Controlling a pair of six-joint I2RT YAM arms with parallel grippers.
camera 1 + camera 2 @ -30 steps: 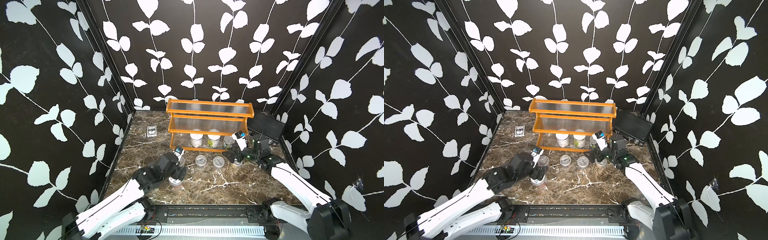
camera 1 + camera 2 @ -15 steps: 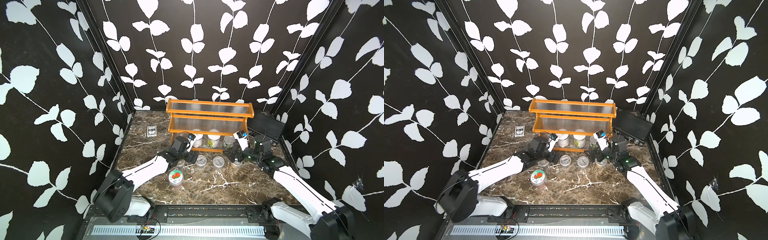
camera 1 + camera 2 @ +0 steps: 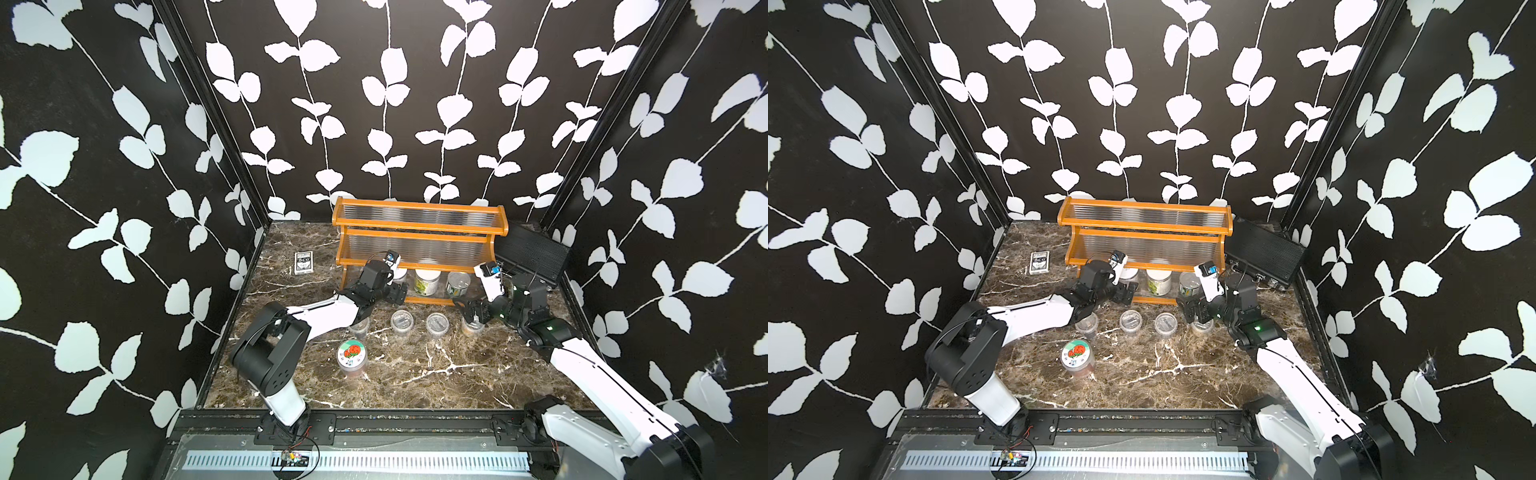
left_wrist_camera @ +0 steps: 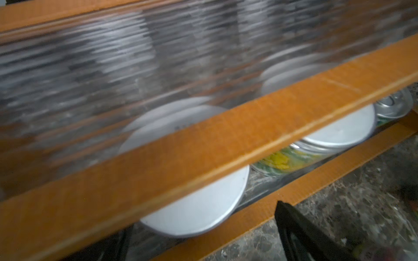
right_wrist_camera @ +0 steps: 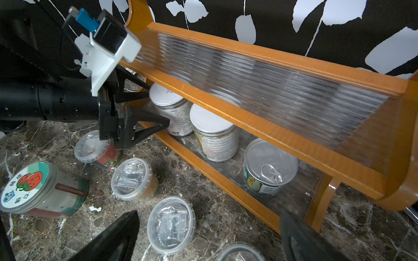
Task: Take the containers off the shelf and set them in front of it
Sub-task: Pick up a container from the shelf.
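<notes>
Right wrist view: shows two white-lidded labelled jars [image 5: 214, 135] and a silver pull-tab tin [image 5: 269, 167] on the bottom tier of the orange-brown wooden stepped shelf [image 5: 248, 124]. Before it on the marble desk [image 5: 214, 217], four clear lidded plastic cups [image 5: 133, 178], a strawberry-lidded jar [image 5: 27, 183] nearer. Left end effector [image 5: 158, 104] released, tips beside the leftmost jar [image 5: 174, 113]; right end effector [image 3: 471, 311] released above the rightmost cup [image 3: 473, 331].
</notes>
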